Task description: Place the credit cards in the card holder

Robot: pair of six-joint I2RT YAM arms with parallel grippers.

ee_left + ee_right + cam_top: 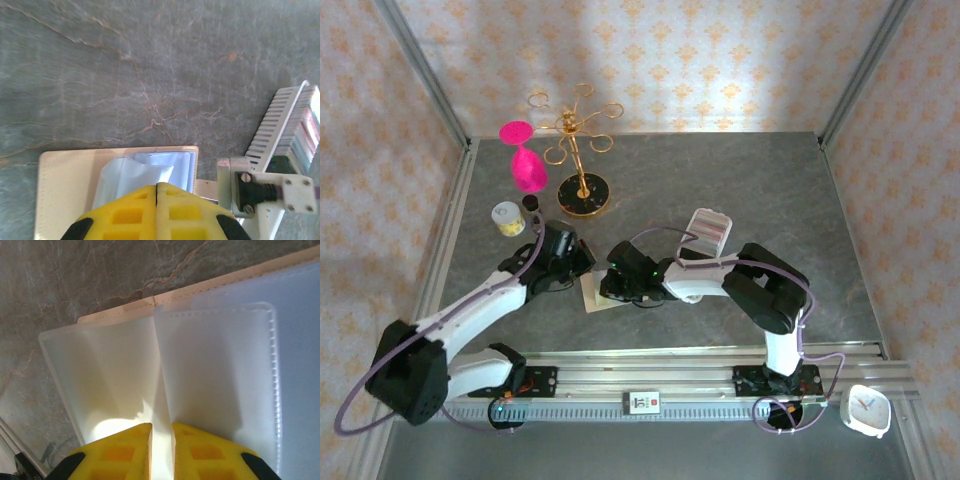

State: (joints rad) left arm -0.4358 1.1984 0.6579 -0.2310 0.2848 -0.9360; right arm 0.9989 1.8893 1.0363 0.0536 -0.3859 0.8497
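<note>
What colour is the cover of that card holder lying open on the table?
Cream; the card holder shows best in the left wrist view.

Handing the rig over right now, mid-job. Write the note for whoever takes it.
Left gripper: shut in the air above the card holder, clear of its sleeves.
Right gripper: jaws nearly closed around a sleeve fold; grip unconfirmed.
Credit cards: standing in the white slotted rack, off to the holder's right.
Done: holder lies open on the table.
Left: load the cards; the sleeves in view look empty.
</note>
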